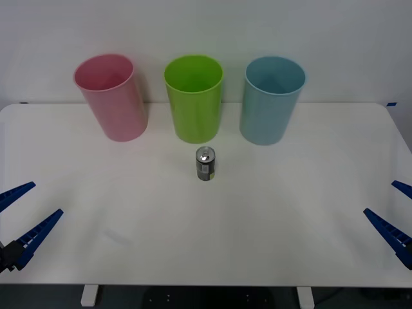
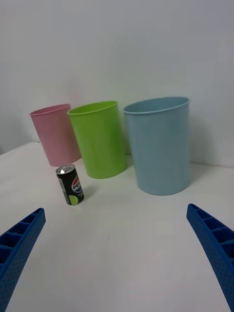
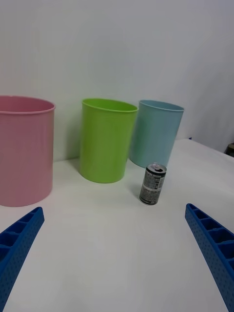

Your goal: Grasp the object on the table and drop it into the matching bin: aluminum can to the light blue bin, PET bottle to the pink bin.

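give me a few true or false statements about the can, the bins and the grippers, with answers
1. The aluminum can stands upright on the table. True.
2. The can sits inside the lime green bin. False: it stands on the table in front of that bin.
3. The light blue bin is on the robot's right end of the row. True.
4. The left gripper is shut on the can. False: it is open at the near table edge, empty.
5. The pink bin lies tipped over. False: it stands upright.
6. The right gripper is open. True.
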